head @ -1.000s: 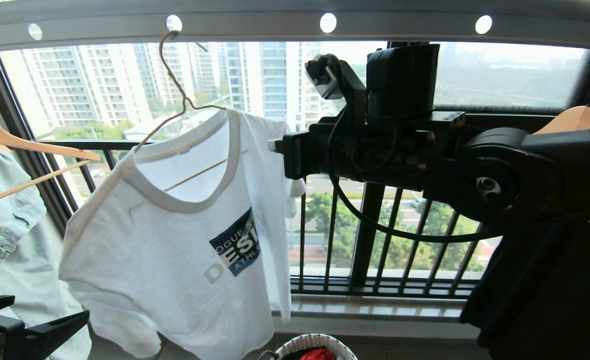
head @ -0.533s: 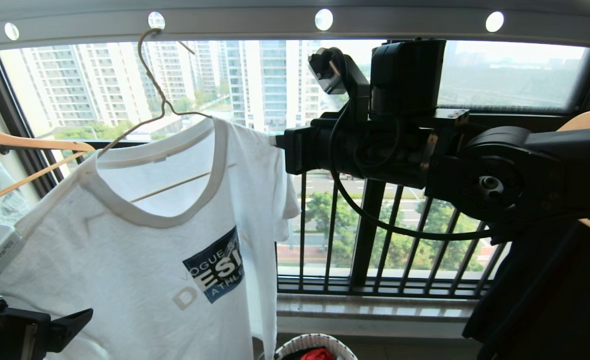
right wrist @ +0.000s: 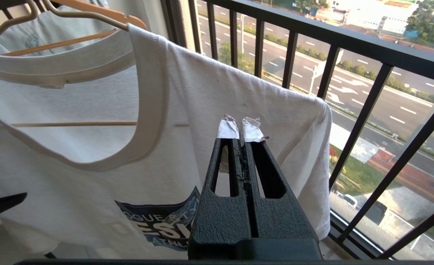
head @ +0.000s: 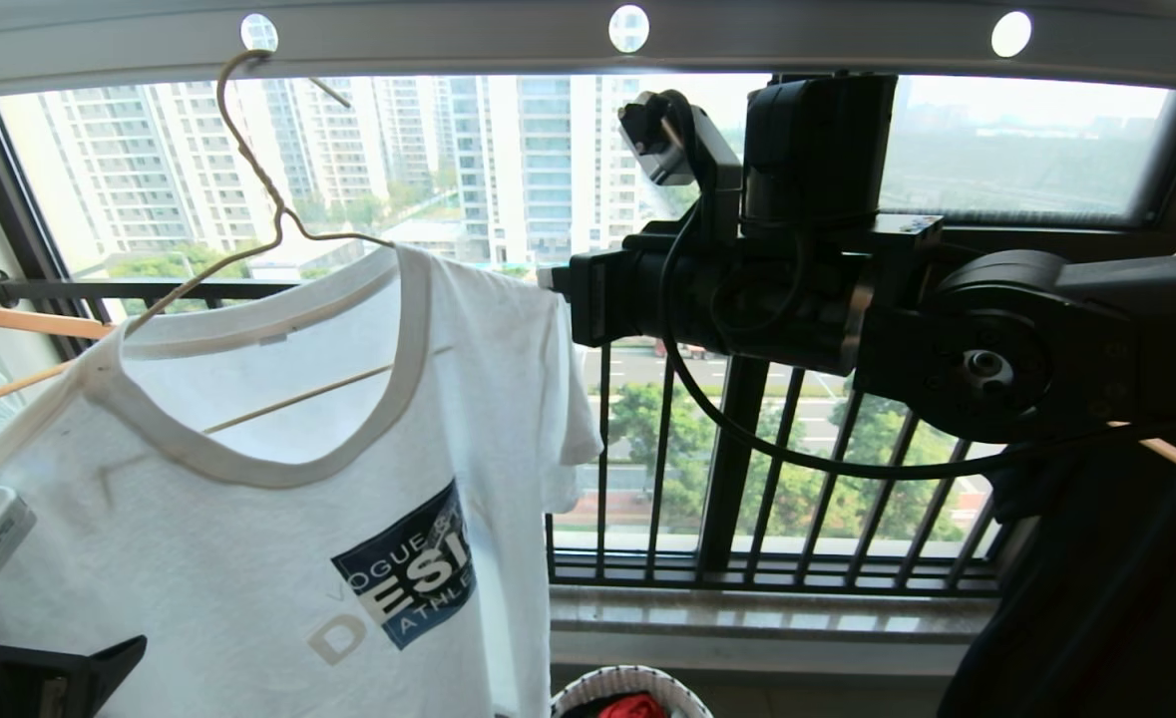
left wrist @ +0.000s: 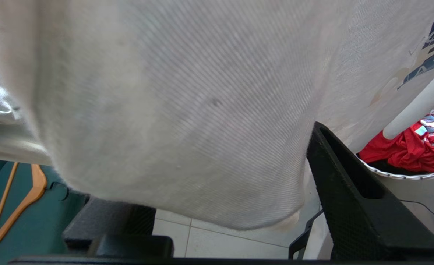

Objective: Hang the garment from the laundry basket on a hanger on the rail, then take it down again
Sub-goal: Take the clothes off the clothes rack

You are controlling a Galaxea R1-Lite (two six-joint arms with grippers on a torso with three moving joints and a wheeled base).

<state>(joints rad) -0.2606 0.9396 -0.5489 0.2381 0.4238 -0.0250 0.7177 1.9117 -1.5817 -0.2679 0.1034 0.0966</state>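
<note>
Head view, balcony stock. Rail [head: 508,40]: grey bar overhead, pierced with round holes. Hanger [head: 248,170]: beige wire, hook set in a rail hole, well above and to the left of the right claw. Shirt [head: 278,499]: white, on the hanger, navy chest graphic facing the camera, collar open with the hanger's crossbar showing through it.

Right claw [right wrist: 242,129]: fingers pressed together, taped tips touching each other, level with the shirt's shoulder and pointing at it. Whether the tips pinch cloth or only rest against it cannot be told. Black railing [right wrist: 349,73] lies just beyond that shoulder, street far below.

Left claw [left wrist: 220,221]: low at the shirt's hem, fingers spread, one finger [left wrist: 345,198] clear to one side, the other largely under the cloth. Hem sags between them; no pinch is visible.

Basket [head: 629,690]: white woven rim on the floor, below the right claw, red cloth [left wrist: 415,147] inside it. Wooden hanger [left wrist: 14,206]: lying on a green surface beyond the left claw.
</note>
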